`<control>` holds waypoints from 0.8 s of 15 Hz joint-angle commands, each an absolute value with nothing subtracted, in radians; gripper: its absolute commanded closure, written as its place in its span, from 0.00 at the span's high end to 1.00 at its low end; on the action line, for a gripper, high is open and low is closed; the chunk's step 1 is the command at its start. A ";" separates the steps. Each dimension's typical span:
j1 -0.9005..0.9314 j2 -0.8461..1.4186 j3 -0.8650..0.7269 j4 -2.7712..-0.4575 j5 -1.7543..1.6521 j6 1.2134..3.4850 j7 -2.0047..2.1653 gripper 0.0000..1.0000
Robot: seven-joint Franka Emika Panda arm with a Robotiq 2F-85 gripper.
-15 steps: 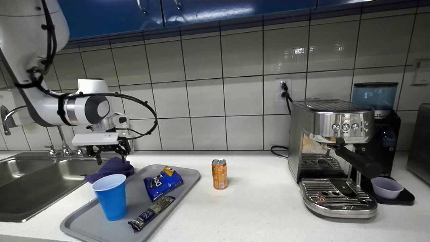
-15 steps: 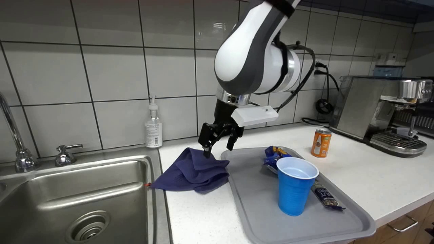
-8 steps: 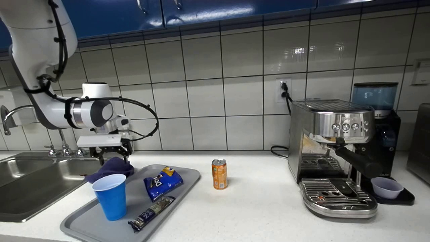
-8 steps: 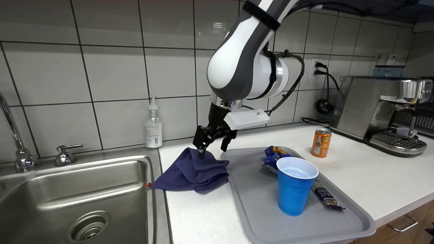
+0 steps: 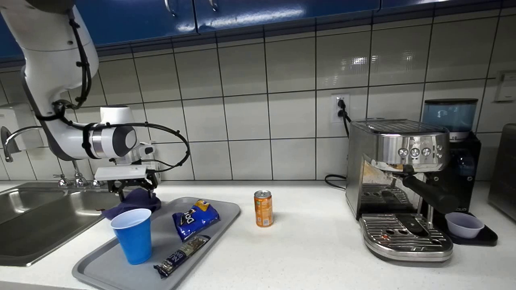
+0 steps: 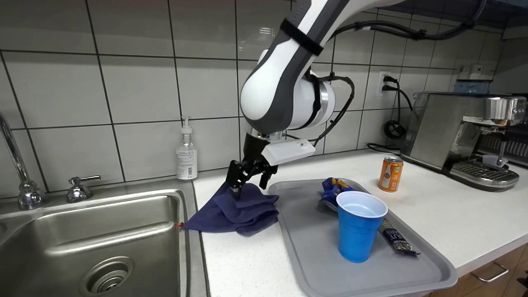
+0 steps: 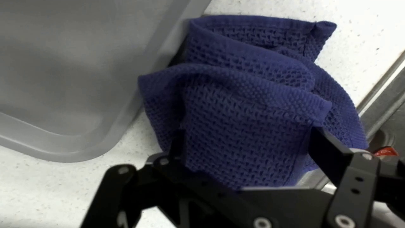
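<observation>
The gripper [image 7: 246, 137] stands with its two fingers wide apart over a crumpled purple waffle-weave dishcloth [image 7: 240, 104]; whether a fingertip touches the fabric cannot be told. The dishcloth lies on the white countertop [image 5: 302, 241] between a gray tray [image 6: 313, 268] and the steel sink [image 6: 192, 260], one corner reaching the sink's rim. On the tray, a blue plastic cup [image 5: 137, 241] stands upright near a blue snack bag [image 5: 197, 219] and a nut bar [image 5: 181, 255]. Beyond are an orange drink can [image 5: 263, 209] and an espresso machine [image 5: 403, 149].

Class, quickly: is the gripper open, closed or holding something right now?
Gripper: open, jaws apart over the cloth, holding nothing.
</observation>
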State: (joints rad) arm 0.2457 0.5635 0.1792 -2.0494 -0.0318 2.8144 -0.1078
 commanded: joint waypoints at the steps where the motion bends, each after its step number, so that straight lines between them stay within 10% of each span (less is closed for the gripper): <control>1: 0.281 0.612 0.150 -1.972 -0.076 2.764 -0.073 1.00; 12: 0.339 0.671 0.119 -1.900 -0.125 2.728 -0.057 1.00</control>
State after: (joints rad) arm 0.3210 0.6513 0.1310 -1.9428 -0.0913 2.7697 -0.0900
